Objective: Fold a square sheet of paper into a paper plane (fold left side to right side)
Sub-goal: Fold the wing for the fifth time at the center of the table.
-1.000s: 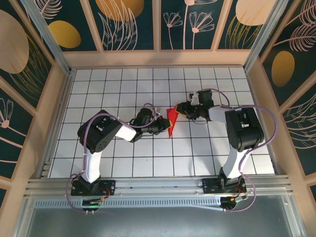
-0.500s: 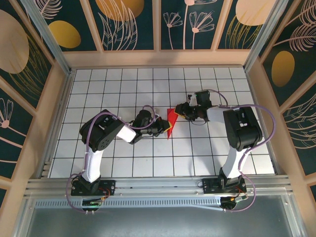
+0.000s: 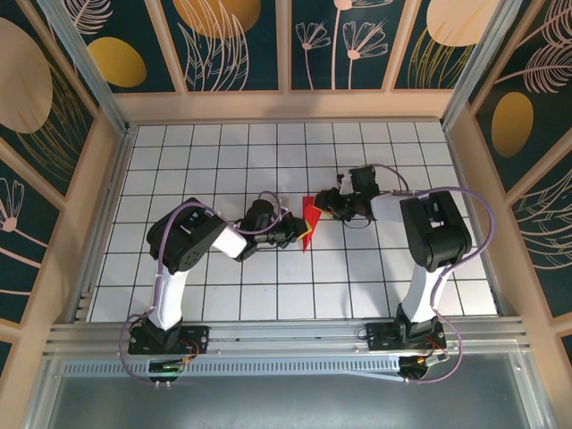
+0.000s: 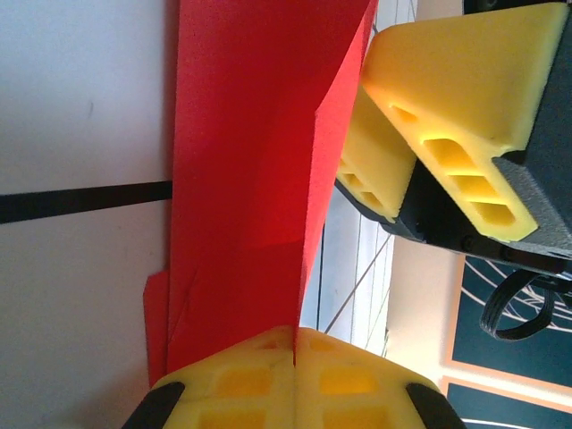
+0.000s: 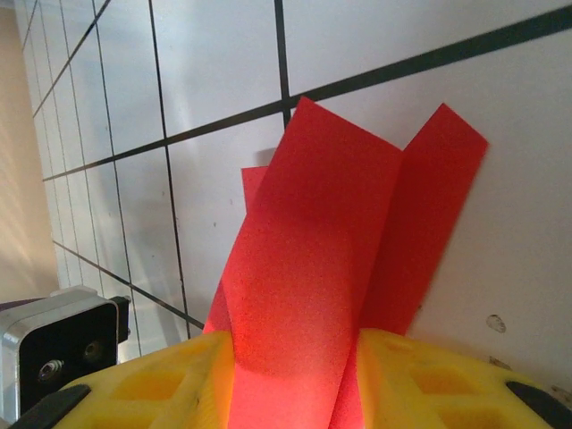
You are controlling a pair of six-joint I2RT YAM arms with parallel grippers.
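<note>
Bright red thin paper sheet, seemingly mid-fold over the white gridded desk's centre, sits clenched in the left jaws, right jaws part-open astride its raised flap, which next likely needs laying rightward and creasing.

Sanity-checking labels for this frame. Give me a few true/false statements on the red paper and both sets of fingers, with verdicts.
1. The left fingers are shut on the red paper. True.
2. The red paper lies flat and unfolded on the table. False: it is creased, and its flaps stand up off the surface.
3. The red paper runs between the right fingers. True.
4. The red paper sits in the far left corner of the table. False: it is near the middle of the grid, between the two arms' fingers.
</note>
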